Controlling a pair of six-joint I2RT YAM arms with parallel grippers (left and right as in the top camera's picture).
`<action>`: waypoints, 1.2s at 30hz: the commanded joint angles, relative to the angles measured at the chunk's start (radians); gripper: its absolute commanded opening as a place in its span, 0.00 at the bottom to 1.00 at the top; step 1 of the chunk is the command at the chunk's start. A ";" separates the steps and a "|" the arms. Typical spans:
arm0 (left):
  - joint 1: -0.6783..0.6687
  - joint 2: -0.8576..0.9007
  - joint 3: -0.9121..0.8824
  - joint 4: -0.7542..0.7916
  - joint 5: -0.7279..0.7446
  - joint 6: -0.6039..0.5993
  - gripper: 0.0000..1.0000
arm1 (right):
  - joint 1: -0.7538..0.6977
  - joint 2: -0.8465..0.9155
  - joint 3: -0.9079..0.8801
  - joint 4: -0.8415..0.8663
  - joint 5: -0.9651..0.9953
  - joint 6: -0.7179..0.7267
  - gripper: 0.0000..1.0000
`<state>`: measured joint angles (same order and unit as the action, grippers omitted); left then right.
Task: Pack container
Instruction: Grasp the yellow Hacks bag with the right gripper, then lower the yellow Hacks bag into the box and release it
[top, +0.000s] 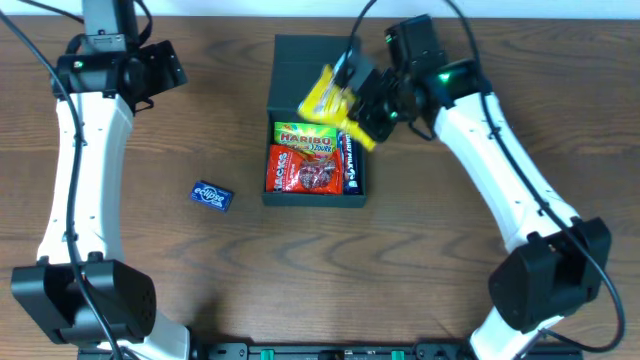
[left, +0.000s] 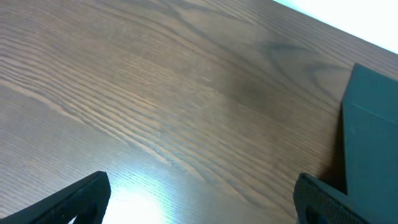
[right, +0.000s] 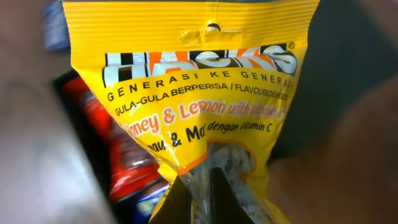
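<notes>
The dark teal-green container (top: 300, 60) sits at the table's centre back with its flap lid open toward the far side. Inside lie a green Haribo packet (top: 304, 136), a red packet (top: 303, 172) and a blue packet (top: 352, 162). My right gripper (top: 362, 100) is shut on a yellow Hacks candy bag (top: 330, 95) and holds it above the container's right side; in the right wrist view the bag (right: 193, 93) fills the frame, pinched between my fingers (right: 200, 202). My left gripper (top: 165, 70) is open and empty at the back left; its view shows the container's corner (left: 373, 124).
A small blue packet (top: 212, 195) lies on the wooden table left of the container. The right arm reaches in from the front right, the left arm from the front left.
</notes>
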<state>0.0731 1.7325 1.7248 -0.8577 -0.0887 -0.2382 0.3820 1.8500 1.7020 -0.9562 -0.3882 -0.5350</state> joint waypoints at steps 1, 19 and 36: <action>0.007 0.000 0.013 -0.002 0.004 0.007 0.95 | 0.044 0.010 0.002 -0.038 -0.076 -0.064 0.01; 0.007 0.000 0.013 -0.009 0.004 0.007 0.95 | 0.130 0.199 -0.023 0.124 0.065 -0.232 0.01; 0.007 0.000 0.013 -0.008 0.004 0.007 0.95 | 0.129 0.264 -0.021 0.233 0.074 -0.223 0.99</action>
<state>0.0776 1.7325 1.7248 -0.8642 -0.0822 -0.2379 0.5083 2.0945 1.6772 -0.7235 -0.3096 -0.7498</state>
